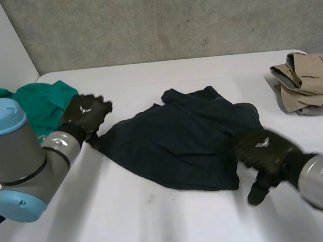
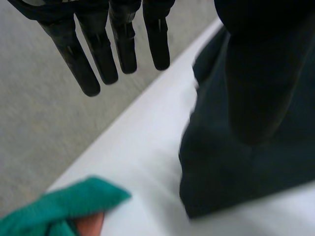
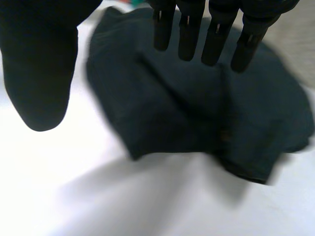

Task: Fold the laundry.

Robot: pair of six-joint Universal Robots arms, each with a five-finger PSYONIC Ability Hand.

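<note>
I have the white table (image 1: 176, 221) in front of me, and the biggest thing on it is the dark garment (image 1: 180, 139). It lies near the middle, spread out but rumpled, with ridges across its far part and an uneven outline. A green cloth (image 1: 44, 103) is bunched at the far left edge of the table, close to the garment's left corner but not touching it. A beige pile (image 1: 310, 79) sits at the far right, well away from the rest; it looks already folded, with something grey under it.

My left hand (image 1: 86, 116) is at the left corner of the dark garment. In its wrist view the fingers (image 2: 81, 69) are straight and a little spread, and the thumb hangs over the cloth; nothing is held. My right hand (image 1: 263, 149) is over the near right corner. Its fingers (image 3: 189, 34) are straight too, the thumb stands well apart, and it grips nothing.

I judge that I'm at the start of folding the dark piece: both hands are placed at opposite ends with no hold taken. The next move calls for lowering each hand onto its corner and pinching one layer cleanly. I'd then pull the cloth flat before making any fold, keeping the left hand away from the green cloth.
</note>
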